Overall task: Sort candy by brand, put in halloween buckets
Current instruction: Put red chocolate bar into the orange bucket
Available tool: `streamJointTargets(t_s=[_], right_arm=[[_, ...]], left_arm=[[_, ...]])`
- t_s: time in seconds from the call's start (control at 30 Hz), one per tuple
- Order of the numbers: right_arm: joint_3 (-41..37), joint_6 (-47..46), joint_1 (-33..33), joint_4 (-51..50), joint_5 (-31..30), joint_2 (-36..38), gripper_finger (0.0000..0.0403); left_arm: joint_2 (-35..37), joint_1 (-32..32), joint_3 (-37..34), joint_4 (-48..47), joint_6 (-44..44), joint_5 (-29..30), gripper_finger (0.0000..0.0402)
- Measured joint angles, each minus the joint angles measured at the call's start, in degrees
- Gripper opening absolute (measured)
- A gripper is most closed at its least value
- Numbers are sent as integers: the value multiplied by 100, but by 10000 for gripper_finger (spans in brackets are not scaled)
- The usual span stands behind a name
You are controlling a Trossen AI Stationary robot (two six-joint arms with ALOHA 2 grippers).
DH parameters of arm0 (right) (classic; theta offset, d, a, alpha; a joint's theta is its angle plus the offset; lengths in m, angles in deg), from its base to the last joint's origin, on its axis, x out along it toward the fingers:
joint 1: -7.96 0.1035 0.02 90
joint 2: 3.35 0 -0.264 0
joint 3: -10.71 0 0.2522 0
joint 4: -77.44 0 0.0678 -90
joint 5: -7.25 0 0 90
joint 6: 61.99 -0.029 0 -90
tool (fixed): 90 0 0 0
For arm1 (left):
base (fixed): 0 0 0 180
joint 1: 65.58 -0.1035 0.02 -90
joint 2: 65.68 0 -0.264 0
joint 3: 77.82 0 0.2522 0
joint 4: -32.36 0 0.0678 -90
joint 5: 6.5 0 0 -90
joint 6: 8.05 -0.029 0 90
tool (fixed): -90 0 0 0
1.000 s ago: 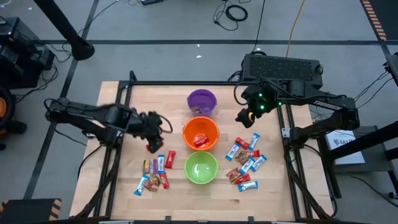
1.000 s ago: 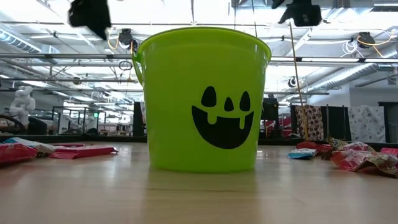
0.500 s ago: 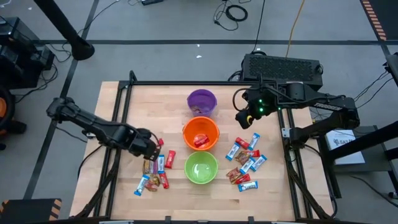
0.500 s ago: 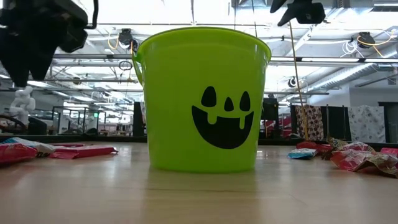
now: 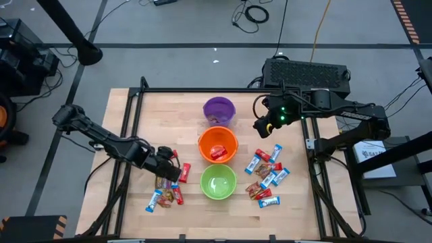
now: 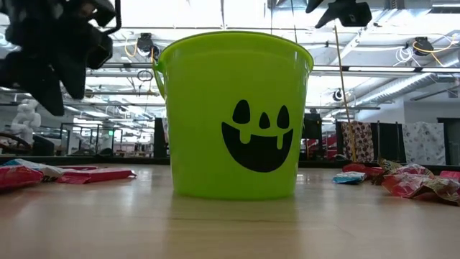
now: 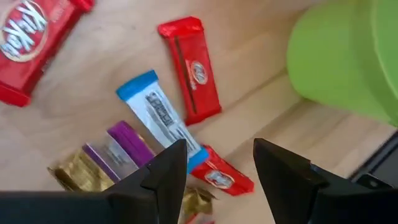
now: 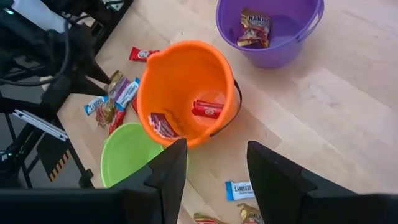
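Note:
My left gripper (image 7: 217, 168) is open and hovers above the left candy pile (image 5: 169, 187), touching nothing. Below its fingers lie a blue-and-white bar (image 7: 158, 115), a red bar (image 7: 189, 68), a purple-and-silver bar (image 7: 124, 146) and a small red bar (image 7: 221, 177). My right gripper (image 8: 214, 168) is open and hangs in the air right of the orange bucket (image 5: 217, 144). The purple bucket (image 5: 219, 110), the orange bucket and the green bucket (image 5: 217, 182) stand in a row down the table's middle. Red bars lie in the orange bucket (image 8: 186, 93), and one wrapper lies in the purple bucket (image 8: 270, 28).
A second candy pile (image 5: 266, 174) lies right of the green bucket. One red bar (image 5: 174, 154) lies apart, left of the orange bucket. In the low view the green bucket (image 6: 233, 115) stands in the middle, with candy flat on the table at both sides. Black frame rails run along the table's sides.
My left gripper has moved from beside the orange bucket toward the table's near edge and down, ending over the left candy pile. My right gripper has hardly moved. No candy or bucket has shifted.

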Motion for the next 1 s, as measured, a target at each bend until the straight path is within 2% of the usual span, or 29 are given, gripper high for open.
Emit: streamJointTargets(t_s=[0.17,0.4,0.67,0.73,0.9,1.0], right_arm=[[0,-2,0,0,-1,0,160],[0,275,0,153,-12,0,160],[2,514,1,167,-180,-66,160],[2,593,0,205,-174,-126,160],[3,653,0,308,-100,-275,160],[2,638,0,329,-60,-327,160]], left_arm=[[-235,53,-58,-163,121,40,191],[-249,242,-35,-6,-156,705,191],[-240,42,119,-303,-326,772,191],[-240,-121,119,-535,-484,524,191],[-219,-654,117,-600,-1603,-738,191],[-206,-906,115,-641,-2043,-751,191]])
